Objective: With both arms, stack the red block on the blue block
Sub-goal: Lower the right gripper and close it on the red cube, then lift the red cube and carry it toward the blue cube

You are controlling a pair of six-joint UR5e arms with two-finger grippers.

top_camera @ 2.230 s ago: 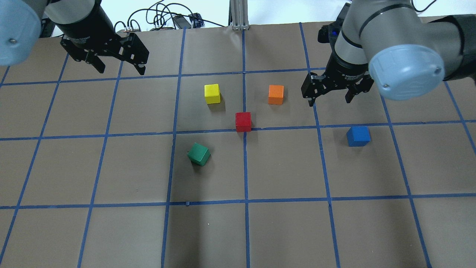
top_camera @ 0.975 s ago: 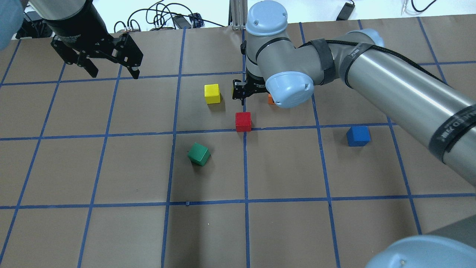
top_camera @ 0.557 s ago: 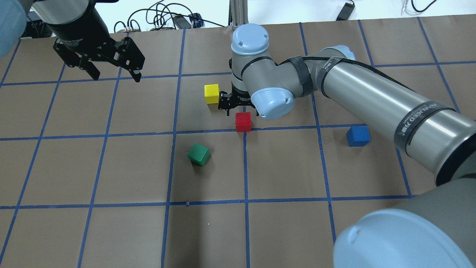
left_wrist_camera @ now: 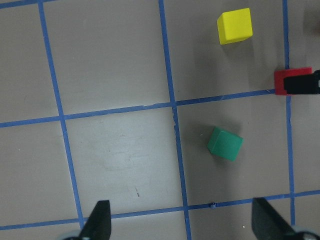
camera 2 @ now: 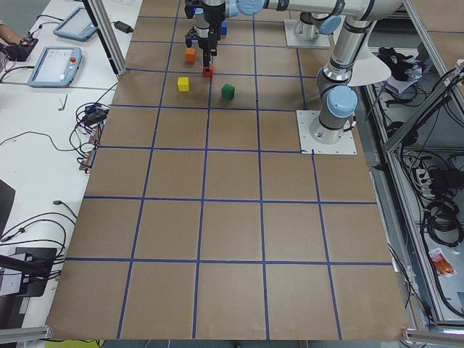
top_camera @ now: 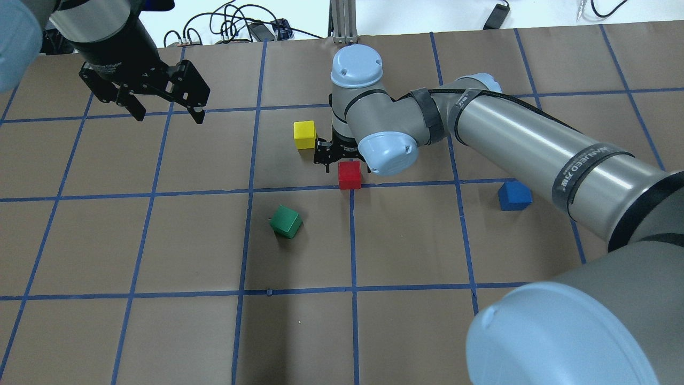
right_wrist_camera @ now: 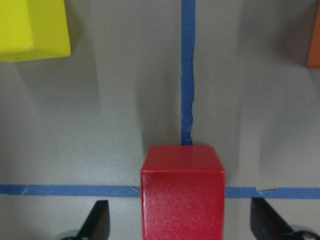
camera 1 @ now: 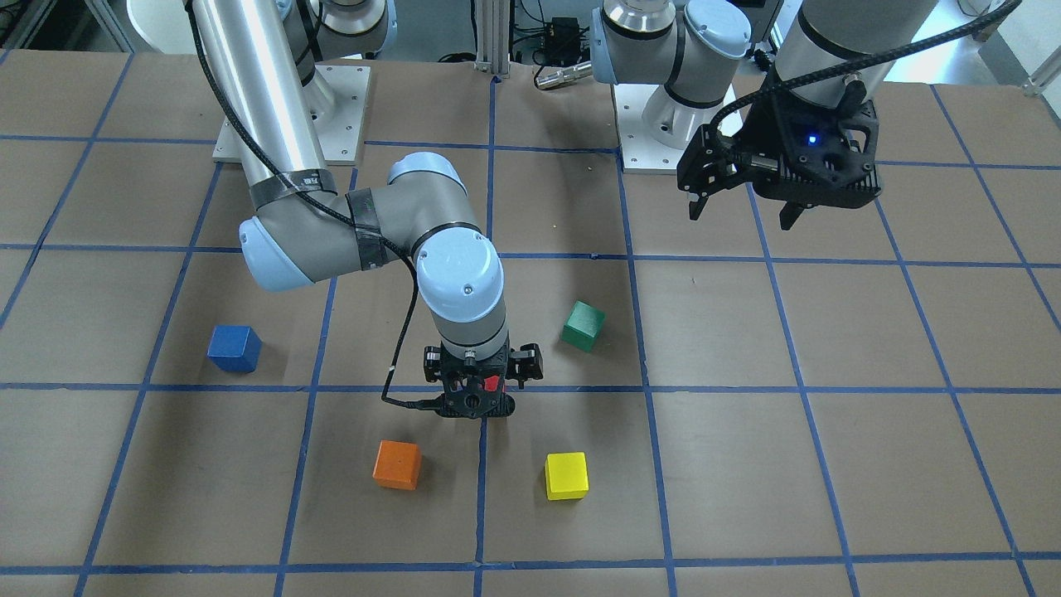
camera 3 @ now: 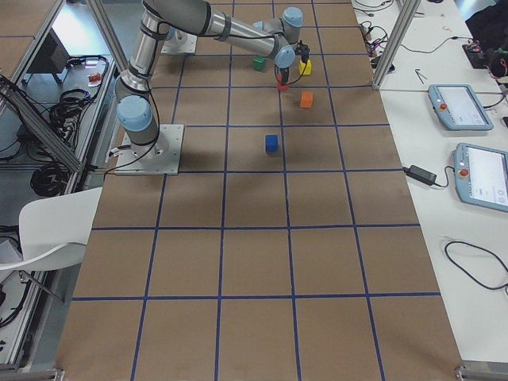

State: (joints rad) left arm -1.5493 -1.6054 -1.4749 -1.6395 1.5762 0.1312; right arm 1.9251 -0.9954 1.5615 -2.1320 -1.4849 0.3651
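Front view: the right claw (camera 1: 481,394) hangs low over the red block (camera 1: 492,384), but the grasp is yet to come; the blue block (camera 1: 234,347) sits well apart. Right wrist view: its fingers (right_wrist_camera: 99,222) stand apart, flanking the block; next it must drop and close squarely. Overhead: the left claw (top_camera: 169,115) hovers, fingers spread. Brown paper (top_camera: 160,240) with blue tape lines (top_camera: 352,240) is the surface; cables (top_camera: 230,24) lie beyond.

One red block (top_camera: 349,175), one blue block (top_camera: 514,195), three other cubes (green (top_camera: 286,221), yellow (top_camera: 304,134), orange (camera 1: 397,464)), two grippers (camera 1: 740,217) (camera 1: 479,391)
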